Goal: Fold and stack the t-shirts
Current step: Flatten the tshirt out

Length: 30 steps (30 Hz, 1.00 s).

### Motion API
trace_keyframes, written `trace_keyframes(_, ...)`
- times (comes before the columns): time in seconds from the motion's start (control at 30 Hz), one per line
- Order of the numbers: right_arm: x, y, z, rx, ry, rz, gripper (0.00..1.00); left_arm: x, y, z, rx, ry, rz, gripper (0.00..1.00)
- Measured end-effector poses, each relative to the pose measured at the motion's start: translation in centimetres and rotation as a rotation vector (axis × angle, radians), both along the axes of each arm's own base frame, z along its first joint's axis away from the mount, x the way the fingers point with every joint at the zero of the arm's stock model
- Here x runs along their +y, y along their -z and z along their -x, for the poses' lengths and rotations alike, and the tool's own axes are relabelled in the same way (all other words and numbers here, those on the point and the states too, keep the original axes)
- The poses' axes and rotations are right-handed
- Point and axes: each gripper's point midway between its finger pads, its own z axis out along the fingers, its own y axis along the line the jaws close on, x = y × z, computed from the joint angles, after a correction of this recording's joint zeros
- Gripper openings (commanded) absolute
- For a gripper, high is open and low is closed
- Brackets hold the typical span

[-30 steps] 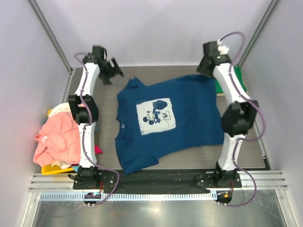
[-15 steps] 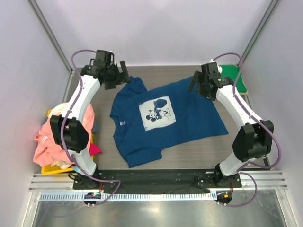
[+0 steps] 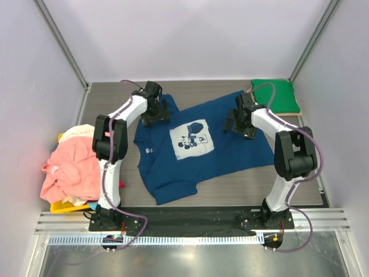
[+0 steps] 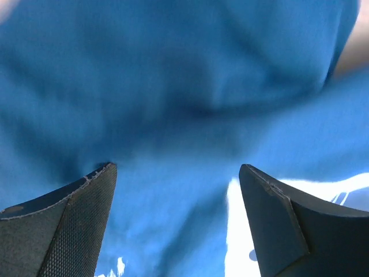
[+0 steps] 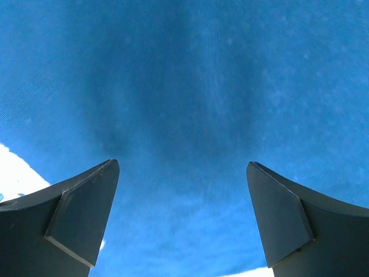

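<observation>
A navy blue t-shirt (image 3: 225, 147) lies spread flat on the table, front up, its white square cartoon print (image 3: 191, 138) in the middle. My left gripper (image 3: 154, 113) hangs low over the shirt's upper left shoulder, jaws open. My right gripper (image 3: 238, 122) hangs low over its upper right part, also open. In the left wrist view the left gripper (image 4: 179, 167) has only blue cloth (image 4: 173, 86) between its fingers. The right gripper (image 5: 183, 163) likewise shows only blue cloth (image 5: 190, 86). A flat green square lies at the back right corner.
A loose heap of salmon pink t-shirt (image 3: 69, 170), cream cloth (image 3: 75, 133) and a bit of magenta (image 3: 119, 183) sits at the left edge over something yellow (image 3: 62, 206). Metal frame posts (image 3: 60, 43) and pale walls close in the table.
Both arms have swung from the back corners down over the navy shirt. The right gripper opened wide. The shirt stayed about where it was.
</observation>
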Motion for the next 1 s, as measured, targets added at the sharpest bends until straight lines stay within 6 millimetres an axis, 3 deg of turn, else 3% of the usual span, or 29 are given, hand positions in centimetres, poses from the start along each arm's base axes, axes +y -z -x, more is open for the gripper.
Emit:
trace_keyframes(0.17, 0.3, 3.5, -1.0, 0.072, -0.002, 0.012, 0.98, 0.0, 0.9, -4.4, -0.026, -0.018, -0.025, 0.87)
trace_keyframes(0.33, 1.3, 3.2, -4.6, 0.04, -0.004, -0.007, 0.98, 0.9, 1.0, -10.1, -0.095, -0.05, -0.028, 0.87)
trace_keyframes(0.5, 2.7, 2.8, -8.7, -0.006, 0.004, -0.059, 0.98, 3.0, 0.5, -15.0, -0.196, -0.094, 0.003, 0.89)
trace_keyframes(0.6, 3.7, 2.3, -10.7, -0.032, 0.012, -0.117, 0.98, 4.3, -0.1, -16.9, -0.252, -0.113, 0.053, 0.95)
trace_keyframes(0.73, 5.0, 1.9, -11.0, -0.026, 0.009, -0.191, 0.98, 6.5, -1.1, -17.8, -0.289, -0.141, 0.063, 1.0)
trace_keyframes(0.83, 5.7, 1.5, -10.7, -0.021, -0.007, -0.216, 0.99, 7.1, -3.8, -16.0, -0.286, -0.143, 0.05, 1.0)
trace_keyframes(0.87, 5.7, 1.2, -10.5, -0.021, -0.011, -0.219, 0.99, 6.8, -5.6, -15.3, -0.3, -0.135, 0.049, 1.0)
trace_keyframes(1.0, 5.3, -2.5, -9.3, -0.071, -0.022, -0.216, 1.0, 4.0, -17.3, -11.0, -0.451, -0.082, 0.061, 1.0)
